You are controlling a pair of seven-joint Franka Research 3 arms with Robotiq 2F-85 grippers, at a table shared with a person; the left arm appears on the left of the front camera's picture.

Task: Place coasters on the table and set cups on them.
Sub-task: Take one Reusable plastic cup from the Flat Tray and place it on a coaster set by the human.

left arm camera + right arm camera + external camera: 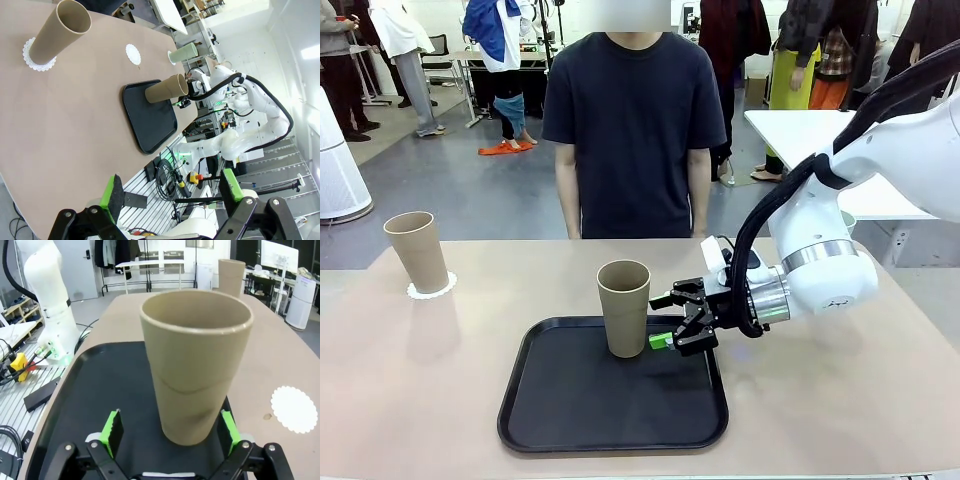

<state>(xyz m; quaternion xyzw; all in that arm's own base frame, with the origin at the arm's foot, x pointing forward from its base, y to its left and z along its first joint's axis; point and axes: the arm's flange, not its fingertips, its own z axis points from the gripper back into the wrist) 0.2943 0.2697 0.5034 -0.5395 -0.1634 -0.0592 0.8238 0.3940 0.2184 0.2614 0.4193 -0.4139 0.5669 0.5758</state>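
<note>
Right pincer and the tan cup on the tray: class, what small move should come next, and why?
Probably move the right pincer forward to the tan cup. Its open green pads are still just short of the cup's lower part, the cup stands upright on the black tray, and an empty coaster waits on the table beside it.

Tan cup (196, 365) at frame centre is looking matt, smooth, w/ a faint seam. Black tray (100, 400) is showing semi-gloss plastic sheen. Table (840, 400) is looking matt beige. Coaster (294, 409), lower right, is looking papery white, lace-edged. End effector pads (112, 432) are looking green, rubbery.
</note>
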